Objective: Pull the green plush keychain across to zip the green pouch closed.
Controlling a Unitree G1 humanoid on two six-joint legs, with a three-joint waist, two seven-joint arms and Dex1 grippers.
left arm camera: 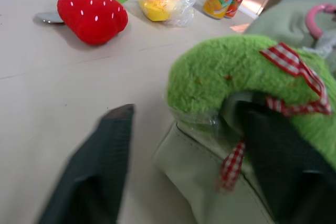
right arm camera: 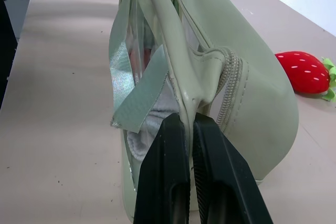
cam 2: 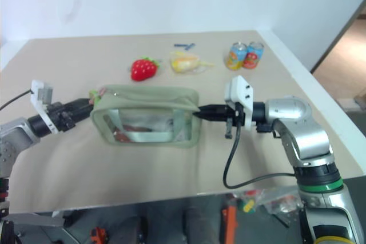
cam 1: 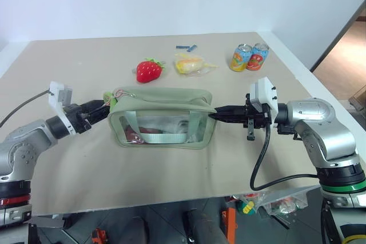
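Both grippers at opposite ends of the green pouch, ready for the zip pull

The right gripper (cam 1: 213, 115) pinched the end seam of the green pouch (cam 1: 163, 117) between closed fingers, apparently to anchor it against the coming pull; the left gripper (cam 1: 104, 107) sat at the far end with its 2 fingers apart around the green plush keychain (left arm camera: 247, 85), 1 finger (left arm camera: 283, 156) tucked against the plush, not visibly clamped; the pouch stood on the table (cam 1: 86, 170) in front of a red plush strawberry (cam 1: 148, 70)

Bright even light, blurred wrist foregrounds
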